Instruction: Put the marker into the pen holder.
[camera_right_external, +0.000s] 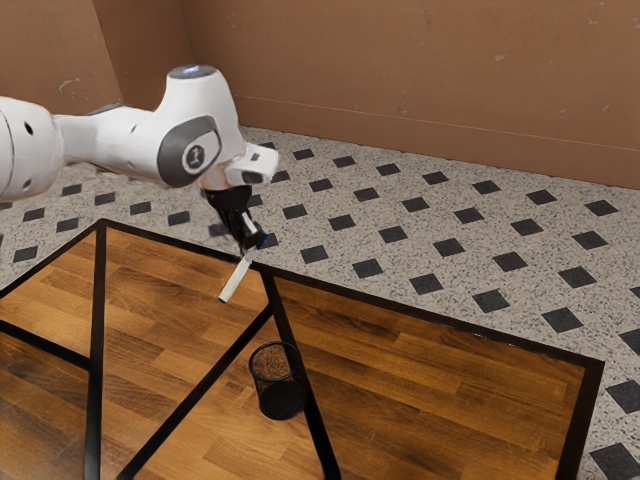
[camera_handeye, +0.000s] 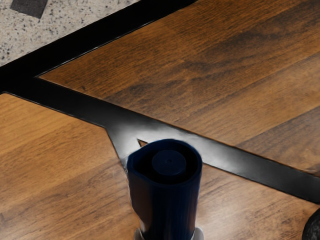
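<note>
Exterior view: the marker hangs aslant in the air by the surface's far edge, its pale end down and toward that view's left. The tool is closed on it near the blue end, fingers parted only by its thickness. From there the pen holder stands upright, farther in from that edge, so the marker likely needs carrying inward and turning steeper before lowering.

the table looks like smooth, glossy wood with dark shiny strips; the marker smooth dark plastic; the pen holder dark mesh, metal-looking; the floor speckled like stone; the wall matt and scuffed.
</note>
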